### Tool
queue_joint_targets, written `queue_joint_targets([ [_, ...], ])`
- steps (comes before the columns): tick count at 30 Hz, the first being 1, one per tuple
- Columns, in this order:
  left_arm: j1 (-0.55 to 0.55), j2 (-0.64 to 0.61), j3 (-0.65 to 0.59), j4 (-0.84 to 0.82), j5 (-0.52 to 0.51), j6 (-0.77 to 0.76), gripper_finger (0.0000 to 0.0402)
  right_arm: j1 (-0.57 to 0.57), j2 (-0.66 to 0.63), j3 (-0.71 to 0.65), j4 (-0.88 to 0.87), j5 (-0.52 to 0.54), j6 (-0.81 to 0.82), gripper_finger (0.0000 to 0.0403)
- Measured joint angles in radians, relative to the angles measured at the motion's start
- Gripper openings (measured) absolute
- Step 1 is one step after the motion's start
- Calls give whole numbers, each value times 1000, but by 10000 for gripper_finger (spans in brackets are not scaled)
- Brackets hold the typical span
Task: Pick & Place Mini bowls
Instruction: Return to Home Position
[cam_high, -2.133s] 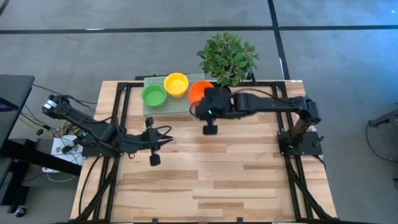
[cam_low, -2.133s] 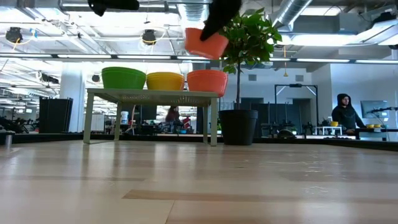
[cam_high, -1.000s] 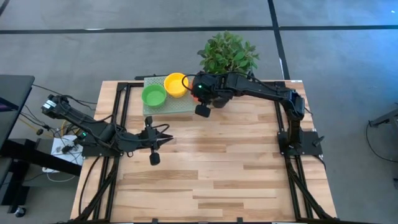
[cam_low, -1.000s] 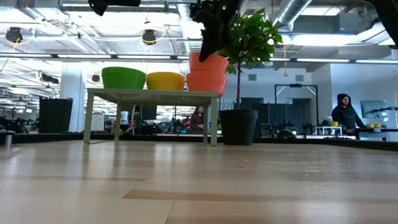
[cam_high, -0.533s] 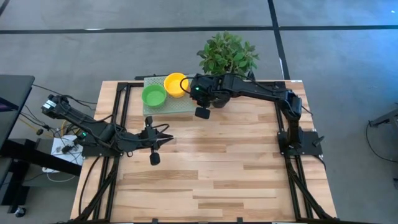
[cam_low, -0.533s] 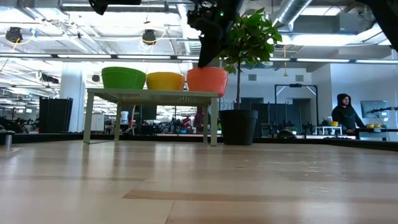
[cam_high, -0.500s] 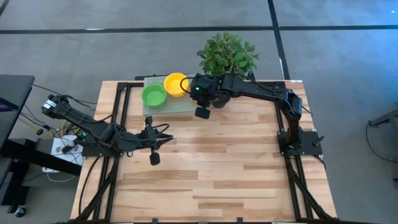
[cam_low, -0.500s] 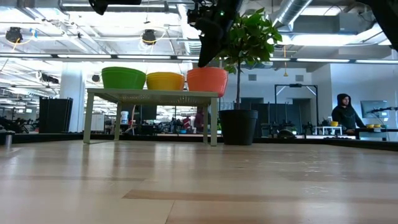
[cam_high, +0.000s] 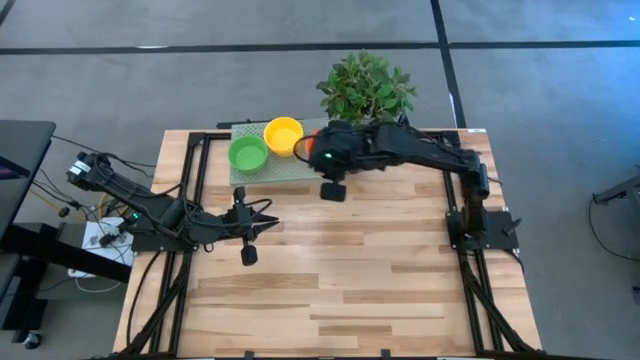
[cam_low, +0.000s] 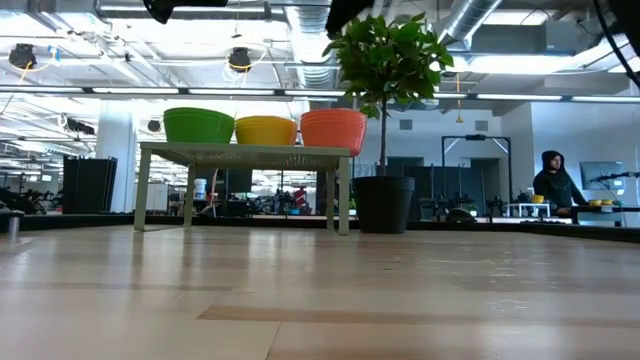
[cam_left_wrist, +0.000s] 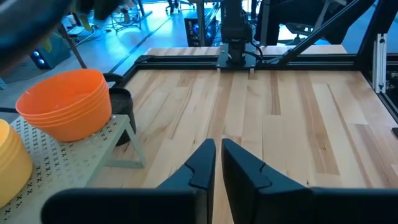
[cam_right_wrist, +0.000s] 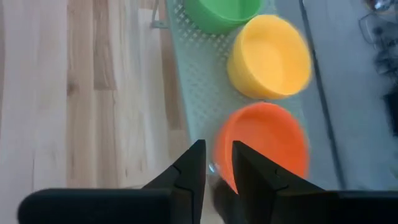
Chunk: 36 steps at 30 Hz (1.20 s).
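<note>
The mini bowls sit in three stacks on a low pale-green perforated stand (cam_high: 268, 168) near the table's far edge: green (cam_low: 198, 124), yellow (cam_low: 265, 130) and orange (cam_low: 333, 130). Each stack rests by its base on the stand's top. My right gripper (cam_right_wrist: 216, 163) hovers above the stand, slightly open and holding nothing. The orange stack (cam_right_wrist: 264, 144) lies just beside its fingertips, with yellow (cam_right_wrist: 268, 56) and green (cam_right_wrist: 221, 12) farther along. My left gripper (cam_left_wrist: 217, 155) waits shut and high over the table's left part (cam_high: 270, 222).
A leafy plant (cam_high: 365, 88) in a black pot (cam_low: 383, 204) stands at the far edge, next to the orange stack. Black frame rails (cam_high: 190, 190) run along the table's sides. Bare wood (cam_high: 350, 270) fills the middle and near part. A person (cam_low: 553, 180) stands far off in the room.
My right gripper lowered an orange bowl onto the orange stack, where it now sits nested. The gripper then let go, rose to the top of the low view and shifted slightly toward the table's right and near side. The left arm kept still.
</note>
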Motion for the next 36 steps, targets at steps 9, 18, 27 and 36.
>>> queue_joint_targets([
  [9, 16, -9, 1, 12, -93, 27, 30, 128, -175, 53, -249, 72, 98, 71],
  [18, -4, -99, -18, -11, -161, -2, 30, 228, -681, -692, 182, 70, 141, 71],
  [27, -12, -463, -247, -108, -173, -166, 30, 277, -1291, -1585, 873, -16, 278, 71],
  [36, -9, -785, -487, 15, -97, -139, 30, 298, -1714, -1984, 1105, -12, 263, 71],
])
